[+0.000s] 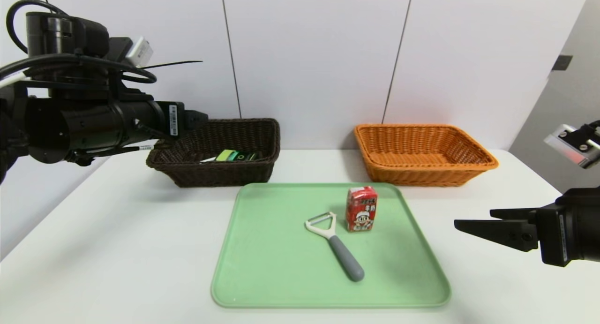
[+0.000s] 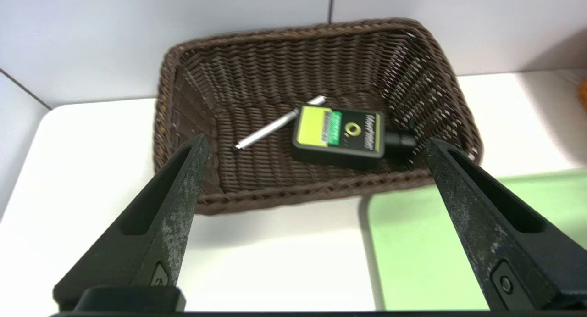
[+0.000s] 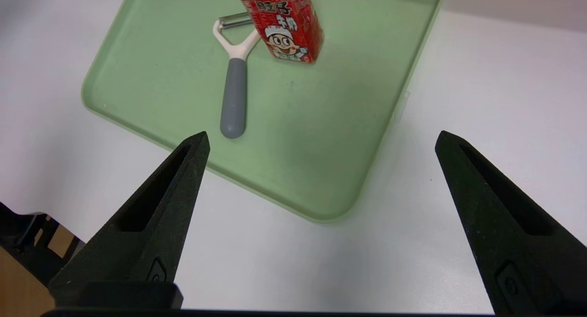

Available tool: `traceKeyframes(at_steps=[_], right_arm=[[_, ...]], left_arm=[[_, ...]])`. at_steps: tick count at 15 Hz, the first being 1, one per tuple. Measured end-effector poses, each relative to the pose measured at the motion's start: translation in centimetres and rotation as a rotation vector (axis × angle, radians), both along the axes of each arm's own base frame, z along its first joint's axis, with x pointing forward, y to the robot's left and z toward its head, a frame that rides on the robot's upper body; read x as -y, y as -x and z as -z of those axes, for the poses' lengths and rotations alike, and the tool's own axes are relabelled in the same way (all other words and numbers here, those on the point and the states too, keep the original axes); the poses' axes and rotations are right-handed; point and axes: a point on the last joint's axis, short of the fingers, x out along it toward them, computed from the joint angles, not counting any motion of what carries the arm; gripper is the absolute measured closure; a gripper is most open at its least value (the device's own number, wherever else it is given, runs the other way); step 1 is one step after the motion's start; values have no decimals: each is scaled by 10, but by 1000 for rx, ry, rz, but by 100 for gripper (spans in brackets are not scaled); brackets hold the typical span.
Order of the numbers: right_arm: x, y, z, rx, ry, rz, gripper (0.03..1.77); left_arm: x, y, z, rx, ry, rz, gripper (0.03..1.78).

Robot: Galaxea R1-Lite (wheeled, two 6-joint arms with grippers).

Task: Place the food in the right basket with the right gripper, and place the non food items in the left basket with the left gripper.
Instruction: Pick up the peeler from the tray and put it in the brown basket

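The red drink carton point(image 1: 361, 209) point(image 3: 284, 23) stands upright on the green tray point(image 1: 262, 267). The white peeler with a grey handle point(image 1: 333, 242) point(image 3: 233, 78) lies just beside it. In the dark brown left basket point(image 1: 262, 141) point(image 2: 284, 193) lie the black pump bottle with a green label point(image 1: 236, 156) point(image 2: 339, 133) and the slim white pen point(image 2: 275, 124). My left gripper point(image 2: 316, 140) hangs open and empty above the near side of that basket. My right gripper point(image 1: 473, 219) point(image 3: 323, 133) is open and empty over the table, off the tray's right corner. The orange right basket point(image 1: 468, 160) holds nothing.
Both baskets stand against the white back wall, with bare white table point(image 1: 117, 249) around the tray. The left arm point(image 1: 93, 122) reaches in from the far left, high over the table. The table's right edge runs behind the right arm.
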Motion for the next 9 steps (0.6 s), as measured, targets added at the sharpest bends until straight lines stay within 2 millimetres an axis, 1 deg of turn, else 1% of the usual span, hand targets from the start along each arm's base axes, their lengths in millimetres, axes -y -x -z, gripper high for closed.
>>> traceKeyframes(at_steps=[2,4,5,7,9], right_arm=[[0,0,0,1,-1,-1,10],[0,0,0,0,-1,-2,10],[0,0,1,-1,0,-1,10],[0,0,2,-6,-1,-1,10],[0,1,3,-10,1,0,10]], left_arm=[[8,10,2,-7,5,33,14],[23,20,10,-33,0,84,13],[34,26,15,-49,4,112,12],[63,35,28,-91,18,143,12],[91,36,47,-135,5,114,12]])
